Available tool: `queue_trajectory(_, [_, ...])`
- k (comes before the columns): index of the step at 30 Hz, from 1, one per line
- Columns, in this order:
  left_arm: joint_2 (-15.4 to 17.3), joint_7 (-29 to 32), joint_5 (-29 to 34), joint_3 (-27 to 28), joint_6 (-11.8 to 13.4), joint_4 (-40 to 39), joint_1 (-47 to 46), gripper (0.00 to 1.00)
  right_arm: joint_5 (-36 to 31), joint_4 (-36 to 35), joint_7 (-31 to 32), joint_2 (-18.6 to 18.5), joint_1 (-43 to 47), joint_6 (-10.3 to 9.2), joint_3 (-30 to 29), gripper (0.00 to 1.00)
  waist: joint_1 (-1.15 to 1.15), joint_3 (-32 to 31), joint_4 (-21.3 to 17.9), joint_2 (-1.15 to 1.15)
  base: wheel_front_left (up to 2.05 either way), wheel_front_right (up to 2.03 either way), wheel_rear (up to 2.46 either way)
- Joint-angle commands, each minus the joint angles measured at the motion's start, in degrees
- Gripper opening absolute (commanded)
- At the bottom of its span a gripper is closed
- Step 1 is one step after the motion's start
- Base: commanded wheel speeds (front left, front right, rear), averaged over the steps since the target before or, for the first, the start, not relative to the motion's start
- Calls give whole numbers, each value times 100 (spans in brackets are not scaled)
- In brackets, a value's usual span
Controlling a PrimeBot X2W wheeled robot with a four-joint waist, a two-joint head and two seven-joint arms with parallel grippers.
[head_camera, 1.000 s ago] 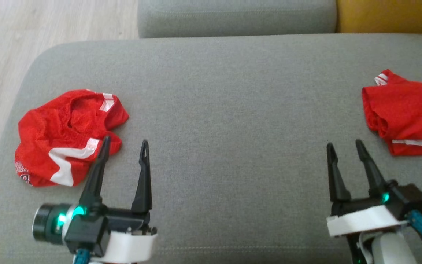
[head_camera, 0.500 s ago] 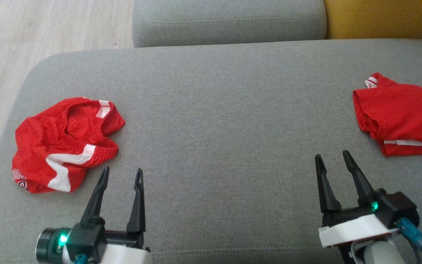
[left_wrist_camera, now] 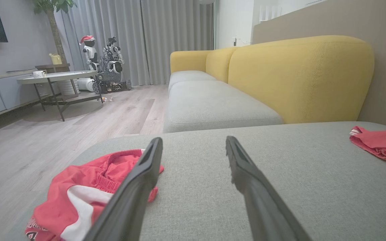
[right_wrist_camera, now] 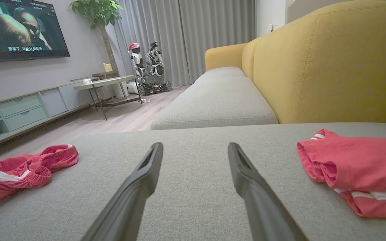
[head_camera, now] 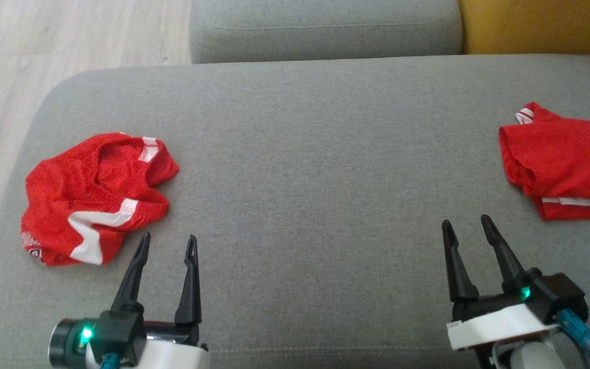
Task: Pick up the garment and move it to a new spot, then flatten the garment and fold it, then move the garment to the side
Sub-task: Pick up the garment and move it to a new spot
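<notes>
2 red garments lie well apart on 1 wide grey seat cushion. The crumpled garment is red mesh with white stripes and a printed badge at its near edge. It sits bunched near the cushion's left end, close to the rounded corner. The other garment, also red with white trim, lies flatter at the right end and runs past the head view's right edge.

2 grippers hang low over the near part of the cushion, fingers pointing toward the far grey cushion. The left gripper has its 2 dark fingers spread with nothing between them, and its left fingertip is just short of the crumpled garment's near hem. The right gripper is likewise spread and empty, near the other garment but apart from it.

Beyond the wide cushion is 1 more grey cushion, with a yellow backrest to its right. Pale wood floor lies to the left. The wrist views show 1 round table, 1 lit television, 1 potted plant and grey curtains.
</notes>
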Motion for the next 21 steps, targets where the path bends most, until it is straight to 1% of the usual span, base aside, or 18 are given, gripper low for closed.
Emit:
queue_trajectory(1, [-50, -29, 39, 215, -17, -163, -210, 100, 33, -224, -48, 7, -61, 19, 143, 100, 0, 2, 36, 0, 0, 0, 0])
queue_trajectory(4, [-59, -29, 84, 223, -26, -113, -222, 100, 24, -269, -48, 7, -55, 19, 188, 100, 0, 0, 171, 0, 0, 0, 0])
queue_trajectory(7, [-72, -29, 100, 229, -1, -106, -216, 100, 29, -291, -48, 7, -31, 19, 227, 100, 0, -22, 388, 0, 0, 0, 0])
queue_trajectory(14, [-95, -29, 102, 236, 34, -103, -152, 100, 96, -309, -48, 7, 69, 19, 325, 100, 0, -112, 1117, 0, 0, 0, 0])
queue_trajectory(21, [-96, -29, 123, 292, 48, -182, -42, 100, 163, -334, -48, 7, 54, 19, 423, 100, 0, -122, 1704, 0, 0, 0, 0])
